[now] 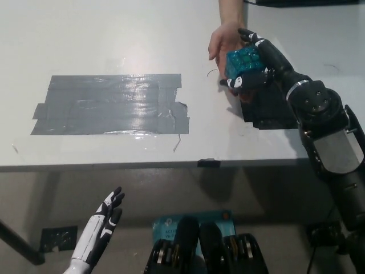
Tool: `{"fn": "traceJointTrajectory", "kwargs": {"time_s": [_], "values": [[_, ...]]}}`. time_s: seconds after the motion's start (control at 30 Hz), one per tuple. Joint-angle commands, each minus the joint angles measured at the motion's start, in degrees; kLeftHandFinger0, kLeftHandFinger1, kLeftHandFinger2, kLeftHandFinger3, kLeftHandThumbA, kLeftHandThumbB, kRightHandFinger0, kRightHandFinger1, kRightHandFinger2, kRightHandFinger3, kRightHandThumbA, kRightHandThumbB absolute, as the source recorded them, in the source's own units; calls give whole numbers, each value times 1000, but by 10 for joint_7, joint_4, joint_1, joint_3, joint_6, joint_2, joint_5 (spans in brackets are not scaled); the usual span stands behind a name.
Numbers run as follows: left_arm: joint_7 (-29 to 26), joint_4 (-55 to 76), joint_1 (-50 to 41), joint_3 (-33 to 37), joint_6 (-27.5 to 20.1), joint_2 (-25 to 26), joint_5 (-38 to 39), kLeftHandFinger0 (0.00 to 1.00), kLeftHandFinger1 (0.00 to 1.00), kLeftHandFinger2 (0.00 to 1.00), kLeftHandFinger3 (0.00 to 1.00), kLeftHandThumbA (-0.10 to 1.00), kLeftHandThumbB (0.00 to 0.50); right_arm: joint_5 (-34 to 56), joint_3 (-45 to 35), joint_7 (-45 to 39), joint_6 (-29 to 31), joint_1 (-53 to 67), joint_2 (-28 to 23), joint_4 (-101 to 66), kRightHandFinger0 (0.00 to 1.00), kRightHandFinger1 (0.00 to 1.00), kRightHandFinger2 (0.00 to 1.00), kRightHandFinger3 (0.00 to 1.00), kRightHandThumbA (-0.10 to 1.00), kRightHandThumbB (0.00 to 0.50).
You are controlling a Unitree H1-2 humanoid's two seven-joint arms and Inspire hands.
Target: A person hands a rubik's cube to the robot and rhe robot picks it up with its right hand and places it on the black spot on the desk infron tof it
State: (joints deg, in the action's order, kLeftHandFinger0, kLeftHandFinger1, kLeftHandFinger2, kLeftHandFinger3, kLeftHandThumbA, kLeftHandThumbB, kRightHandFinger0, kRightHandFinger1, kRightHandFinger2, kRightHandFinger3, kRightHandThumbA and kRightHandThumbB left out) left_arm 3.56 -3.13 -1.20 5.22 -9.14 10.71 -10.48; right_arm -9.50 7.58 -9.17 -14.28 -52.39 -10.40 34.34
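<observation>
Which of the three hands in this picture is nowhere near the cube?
The white left hand, hanging open below the desk edge at the lower left. The black right hand is open around the Rubik's cube, and the person's hand sits right behind it.
</observation>
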Motion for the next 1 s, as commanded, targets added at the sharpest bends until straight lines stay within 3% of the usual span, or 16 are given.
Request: {"fn": "traceJointTrajectory", "kwargs": {"time_s": [0.0, 0.03, 0.07, 0.1, 0.17, 0.2, 0.27, 0.37, 0.5, 0.63, 0.87, 0.9, 0.97], "values": [[3, 16, 9, -5, -1, 9, -3, 1000, 1000, 1000, 1000, 984, 157, -28, -3, 56, 17, -43, 7, -2, 583, 569, 542, 681, 115, 259], [3, 16, 10, -5, -2, 9, -2, 1000, 1000, 1000, 1000, 982, 157, -36, 1, 63, 14, -45, 6, 2, 367, 441, 535, 617, -36, 283], [3, 15, 12, -5, -2, 10, -3, 1000, 1000, 1000, 1000, 978, 151, -44, 7, 66, 13, -45, 4, 4, 169, 386, 576, 568, -97, 273], [3, 15, 15, -5, 0, 11, -4, 1000, 1000, 1000, 1000, 977, 148, -60, 20, 65, 8, -46, -1, 5, 110, 407, 687, 580, -100, 243], [5, 14, 18, -5, -1, 11, -3, 1000, 1000, 1000, 1000, 978, 149, -71, 31, 62, 6, -45, -7, 10, 197, 591, 931, 817, -100, 220], [5, 14, 19, -4, -2, 12, -3, 1000, 1000, 1000, 1000, 978, 148, -71, 32, 60, 5, -44, -8, 12, 220, 649, 992, 898, -100, 219], [7, 15, 20, -4, 0, 12, -1, 1000, 1000, 1000, 1000, 984, 157, -68, 31, 59, 4, -41, -10, 12, 237, 695, 1000, 954, -100, 202], [7, 15, 20, -5, 4, 10, 2, 1000, 1000, 1000, 1000, 981, 167, -71, 29, 61, 10, -33, -12, 8, 231, 709, 1000, 961, -100, 205], [5, 12, 20, -6, 3, 7, 9, 1000, 1000, 1000, 1000, 973, 168, -63, 14, 75, 20, -24, -11, 0, 131, 618, 968, 935, -100, 179], [4, 10, 25, -6, 3, 7, 7, 1000, 1000, 1000, 1000, 992, 176, -57, -10, 98, 14, -24, -9, -25, 131, 645, 1000, 984, -100, 172], [6, 10, 28, -7, 5, 6, 11, 1000, 1000, 1000, 1000, 1000, 179, -62, -50, 142, 49, -22, -16, -86, 131, 627, 993, 929, -100, 168], [6, 11, 29, -8, 8, 6, 11, 1000, 1000, 1000, 1000, 999, 184, -69, -52, 153, 64, -24, -20, -83, 114, 561, 949, 900, -100, 171], [6, 11, 30, -8, 8, 7, 8, 1000, 1000, 1000, 1000, 1000, 183, -61, -71, 167, 76, -25, -24, -82, 97, 558, 952, 903, -100, 157]]}}
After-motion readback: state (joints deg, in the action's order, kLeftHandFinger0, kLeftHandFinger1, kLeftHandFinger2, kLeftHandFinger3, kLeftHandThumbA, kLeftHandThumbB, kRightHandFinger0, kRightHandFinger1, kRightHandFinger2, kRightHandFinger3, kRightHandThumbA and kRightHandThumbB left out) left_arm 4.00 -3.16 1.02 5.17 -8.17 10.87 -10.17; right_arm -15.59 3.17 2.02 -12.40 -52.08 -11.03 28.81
